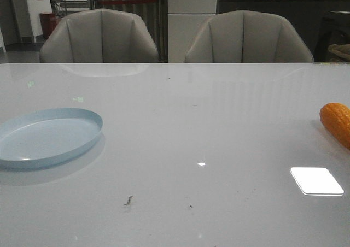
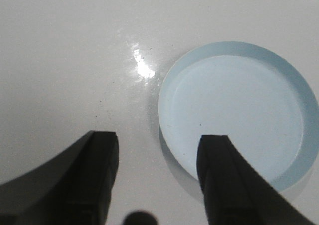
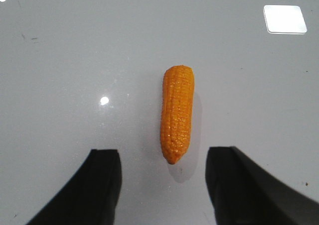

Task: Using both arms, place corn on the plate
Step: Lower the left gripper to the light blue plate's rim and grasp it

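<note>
The orange corn (image 1: 337, 123) lies on the table at the far right edge of the front view, partly cut off. The pale blue plate (image 1: 33, 148) sits at the left, empty. Neither arm shows in the front view. In the right wrist view the corn (image 3: 177, 113) lies lengthwise, its tapered end pointing between the fingers; my right gripper (image 3: 163, 158) is open and empty above the table, just short of it. In the left wrist view my left gripper (image 2: 158, 145) is open and empty above the plate's edge (image 2: 172, 150), one finger (image 2: 224, 170) over the plate.
Two grey chairs (image 1: 99, 36) (image 1: 249, 37) stand behind the table's far edge. A bright rectangular light reflection (image 1: 316, 181) lies on the glossy white table near the corn. Small dark specks (image 1: 128, 201) lie near the front.
</note>
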`<action>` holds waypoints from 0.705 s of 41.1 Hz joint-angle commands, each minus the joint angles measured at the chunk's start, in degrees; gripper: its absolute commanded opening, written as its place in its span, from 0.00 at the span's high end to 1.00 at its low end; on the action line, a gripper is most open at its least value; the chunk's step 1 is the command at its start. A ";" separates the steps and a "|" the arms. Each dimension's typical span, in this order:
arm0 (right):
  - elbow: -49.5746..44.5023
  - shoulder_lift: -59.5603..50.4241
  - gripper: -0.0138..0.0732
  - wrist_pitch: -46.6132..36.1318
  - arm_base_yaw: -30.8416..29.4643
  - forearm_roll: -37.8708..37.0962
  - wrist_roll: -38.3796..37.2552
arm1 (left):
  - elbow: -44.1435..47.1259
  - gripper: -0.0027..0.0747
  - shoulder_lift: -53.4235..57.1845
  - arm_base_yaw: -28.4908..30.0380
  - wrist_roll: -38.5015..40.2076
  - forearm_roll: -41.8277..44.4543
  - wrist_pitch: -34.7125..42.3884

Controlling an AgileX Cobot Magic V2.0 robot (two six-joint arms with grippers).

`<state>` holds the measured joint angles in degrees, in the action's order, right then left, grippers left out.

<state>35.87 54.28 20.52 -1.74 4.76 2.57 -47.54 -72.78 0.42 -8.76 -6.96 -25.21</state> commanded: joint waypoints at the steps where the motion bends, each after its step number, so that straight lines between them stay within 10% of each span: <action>1: 2.01 -0.30 0.28 -3.93 0.03 -0.40 0.60 | -8.25 0.42 -5.40 1.24 1.68 -0.91 -0.66; 29: 2.01 -0.30 0.28 -0.77 0.03 -0.40 0.60 | -33.14 0.42 -35.23 1.73 1.68 -7.24 -19.55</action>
<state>35.87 54.28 22.07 -1.74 4.76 2.57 -78.76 -109.28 2.15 -7.66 -12.19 -45.59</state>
